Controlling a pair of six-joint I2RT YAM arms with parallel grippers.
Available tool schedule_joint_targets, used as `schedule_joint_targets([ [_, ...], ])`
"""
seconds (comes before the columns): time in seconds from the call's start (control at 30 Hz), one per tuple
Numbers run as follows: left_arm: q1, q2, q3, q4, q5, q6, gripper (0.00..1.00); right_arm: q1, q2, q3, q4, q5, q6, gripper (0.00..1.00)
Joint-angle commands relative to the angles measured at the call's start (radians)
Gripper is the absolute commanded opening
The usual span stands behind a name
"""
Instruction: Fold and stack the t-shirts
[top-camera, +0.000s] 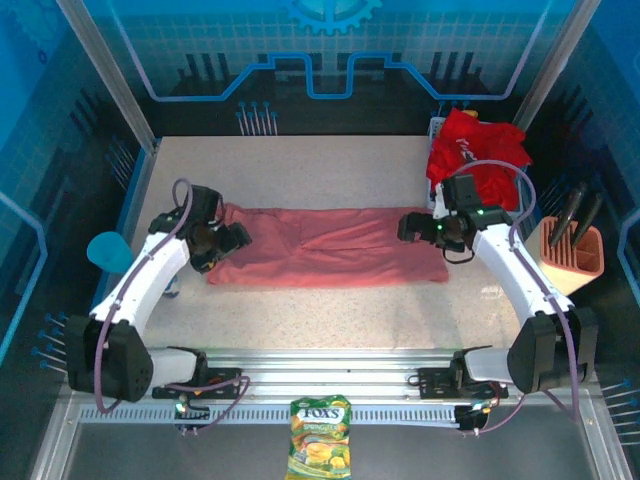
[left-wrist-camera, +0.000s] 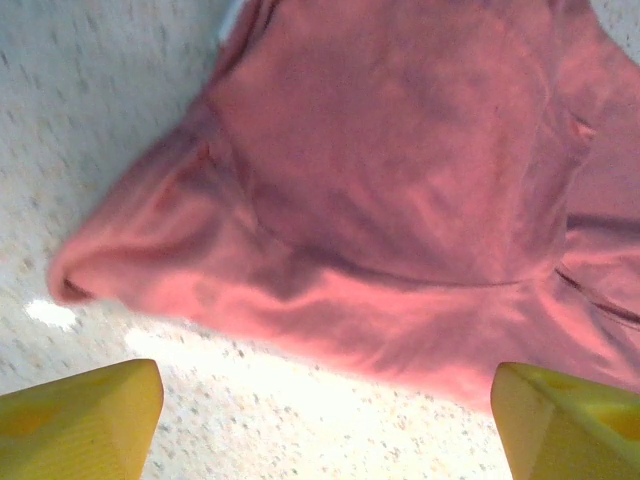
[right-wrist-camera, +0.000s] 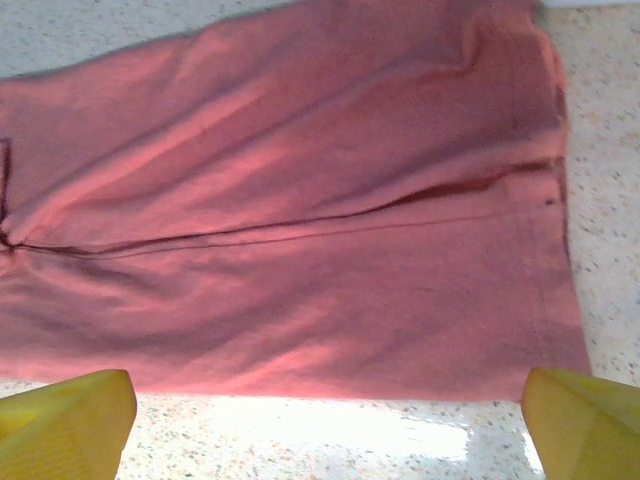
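The salmon-pink t-shirt (top-camera: 330, 255) is lying across the table (top-camera: 330, 325) as a half-folded band, the left gripper (top-camera: 234, 240) at its 9 o'clock end and the right gripper (top-camera: 409, 228) at 3 o'clock hovering spread and empty, while the red t-shirts (top-camera: 478, 150) are waiting heaped at 1 o'clock.

A robotics lab cell — blue printed wall panels (top-camera: 400, 40), aluminium rail frame (top-camera: 330, 365), speckled table (top-camera: 330, 312).

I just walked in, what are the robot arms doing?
They are folding shirts. The pink shirt lies on the table as a long strip. The left gripper is over its left end and the right gripper over its right end, both open, holding nothing. Red shirts sit heaped at the back right.
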Motion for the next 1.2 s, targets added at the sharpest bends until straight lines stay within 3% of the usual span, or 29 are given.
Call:
schedule_joint_targets([
  [0.0,-0.036,-0.071,-0.102,0.053,0.086,-0.14,0.85,0.032,0.034,0.033,-0.014,-0.004,0.007,1.0],
  [0.3,-0.083,0.058,-0.238,0.334,0.078,-0.268,0.84,0.074,0.175,0.088,0.05,-0.035,-0.033,1.0],
  [0.57,-0.08,0.265,-0.195,0.473,0.048,-0.229,0.85,0.093,0.489,0.225,0.125,-0.016,-0.063,1.0],
  [0.93,-0.007,0.464,-0.031,0.467,0.009,-0.155,0.84,0.069,0.693,0.381,0.077,0.064,-0.084,1.0],
  [1.03,0.008,0.525,0.039,0.456,0.01,-0.137,0.84,0.067,0.702,0.344,0.053,0.061,-0.058,1.0],
  [1.17,0.013,0.638,0.199,0.396,0.004,-0.1,0.84,0.072,0.653,0.225,0.069,-0.041,-0.002,1.0],
])
